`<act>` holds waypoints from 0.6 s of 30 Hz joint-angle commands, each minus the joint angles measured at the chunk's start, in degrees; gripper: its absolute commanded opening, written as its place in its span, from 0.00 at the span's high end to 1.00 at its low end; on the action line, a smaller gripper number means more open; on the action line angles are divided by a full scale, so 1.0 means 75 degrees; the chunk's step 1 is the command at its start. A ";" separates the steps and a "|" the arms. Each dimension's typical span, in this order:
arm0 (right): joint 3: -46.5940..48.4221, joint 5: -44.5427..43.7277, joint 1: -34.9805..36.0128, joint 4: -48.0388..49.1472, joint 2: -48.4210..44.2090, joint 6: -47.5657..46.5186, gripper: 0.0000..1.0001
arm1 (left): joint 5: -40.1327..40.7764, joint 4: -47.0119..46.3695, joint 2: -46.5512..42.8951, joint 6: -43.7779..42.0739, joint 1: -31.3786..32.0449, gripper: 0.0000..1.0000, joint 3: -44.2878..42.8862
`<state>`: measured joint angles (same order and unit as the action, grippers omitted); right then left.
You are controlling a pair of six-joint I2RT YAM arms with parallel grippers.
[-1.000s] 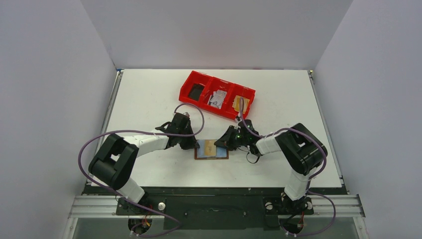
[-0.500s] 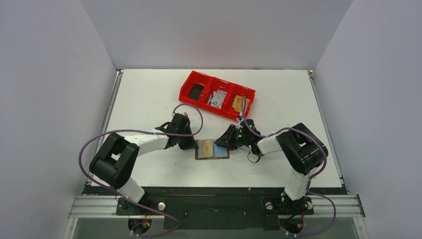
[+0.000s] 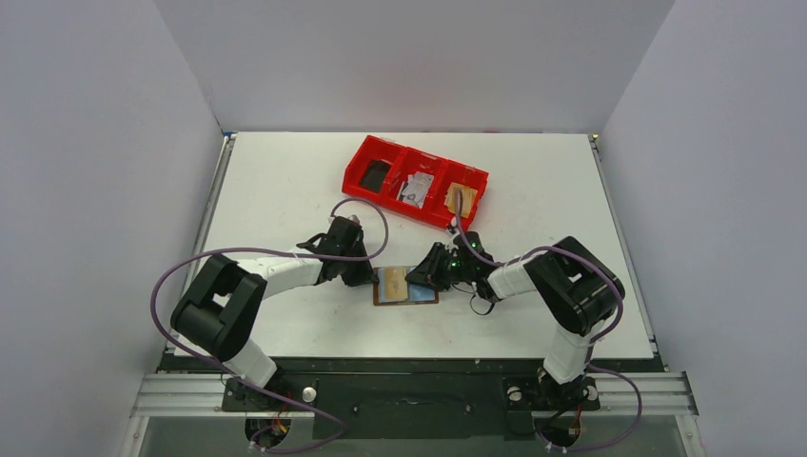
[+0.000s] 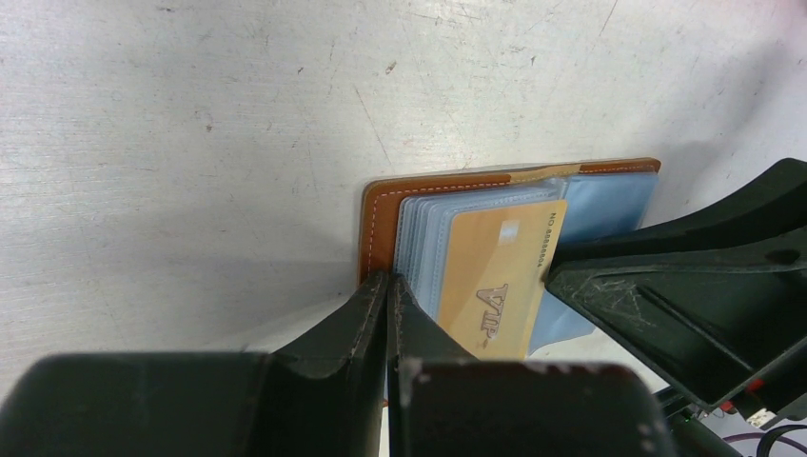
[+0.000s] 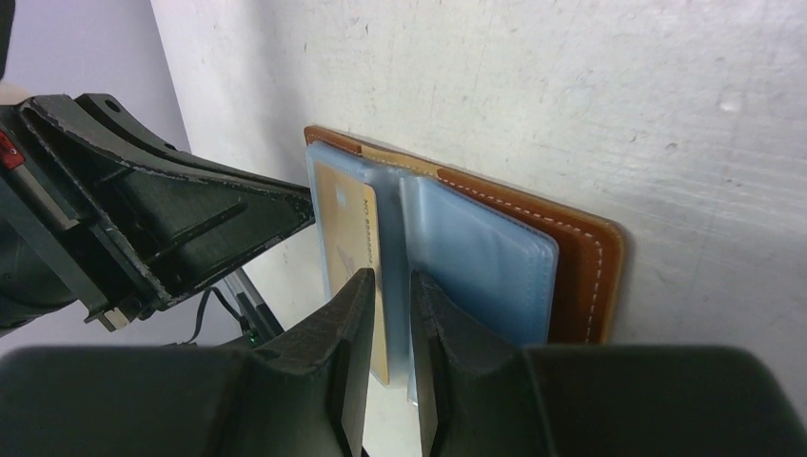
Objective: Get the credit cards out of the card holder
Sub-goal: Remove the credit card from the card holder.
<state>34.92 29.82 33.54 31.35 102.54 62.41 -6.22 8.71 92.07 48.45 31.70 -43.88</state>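
The card holder [image 3: 404, 301] lies open on the table between my arms, a brown wallet with bluish clear sleeves. It shows in the left wrist view [image 4: 381, 205] and the right wrist view [image 5: 580, 257]. The tan-gold card [image 4: 495, 286] sticks partly out of a sleeve, also seen from the right wrist [image 5: 344, 219]. I cannot tell a light blue card apart from the sleeves. My left gripper [image 3: 372, 278] is shut, tips [image 4: 388, 286] on the wallet's left edge. My right gripper [image 3: 417, 276] is parted narrowly [image 5: 390, 278] over the sleeves by the gold card's edge, holding nothing.
A red three-compartment tray [image 3: 395, 205] stands behind the wallet, with dark, white and tan items in it. The right gripper's body [image 4: 704, 286] fills the right side of the left wrist view, close to the card. White walls enclose the table.
My right gripper has moved only a little over the open wallet. The left gripper has barely moved.
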 commanded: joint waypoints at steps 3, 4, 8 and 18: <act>0.0071 -0.0235 0.0212 -0.0212 0.0129 -0.0093 0.82 | 0.0581 0.1007 0.0508 -0.0368 0.0015 1.00 0.0335; 0.0068 -0.0237 0.0212 -0.0194 0.0137 -0.0082 0.82 | 0.0576 0.1007 0.0509 -0.0373 0.0015 1.00 0.0338; 0.0070 -0.0226 0.0235 -0.0163 0.0142 -0.0061 0.83 | 0.0571 0.0996 0.0519 -0.0371 0.0015 1.00 0.0332; 0.0085 -0.0232 0.0439 -0.0103 0.0167 0.0002 0.85 | 0.0566 0.0966 0.0519 -0.0366 0.0020 1.00 0.0360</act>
<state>35.05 28.80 35.64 31.24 102.63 62.78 -6.22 8.69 92.12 48.45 31.73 -43.88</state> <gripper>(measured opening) 0.150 0.003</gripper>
